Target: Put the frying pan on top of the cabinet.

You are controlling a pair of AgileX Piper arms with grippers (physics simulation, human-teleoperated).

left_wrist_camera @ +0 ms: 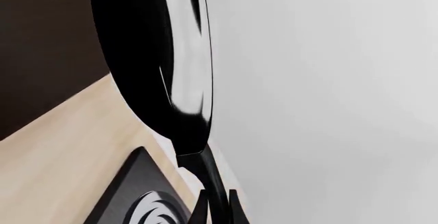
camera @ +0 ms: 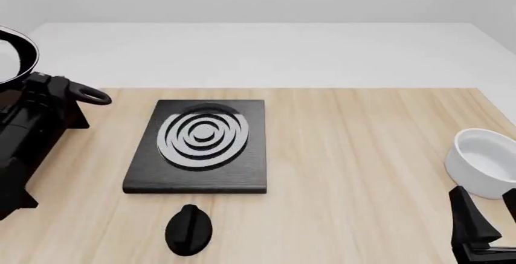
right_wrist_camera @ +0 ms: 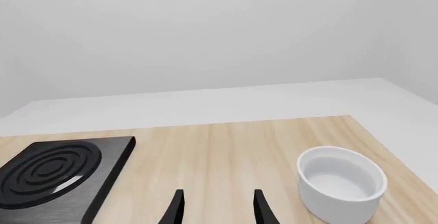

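Note:
My left gripper (left_wrist_camera: 216, 209) is shut on the long black handle (left_wrist_camera: 205, 175) of the frying pan (left_wrist_camera: 140, 55). In the left wrist view the pan shows nearly edge-on, with its glossy pale inside and thin black rim. In the front view the pan (camera: 14, 55) is held up at the far left edge, above the left arm (camera: 32, 131), partly cut off. The dark brown cabinet (left_wrist_camera: 38, 49) lies beside and beyond the pan in the left wrist view; in the front view I cannot make it out. My right gripper (right_wrist_camera: 217, 211) is open and empty, low at the front right (camera: 482, 234).
A flat black stove plate (camera: 202, 146) with grey rings lies left of centre on the wooden table (camera: 363, 155); it also shows in both wrist views (left_wrist_camera: 147, 198) (right_wrist_camera: 55, 175). A small black knob-like object (camera: 188, 231) lies in front of it. A white bowl (camera: 484, 161) (right_wrist_camera: 341, 183) stands just beyond the right gripper.

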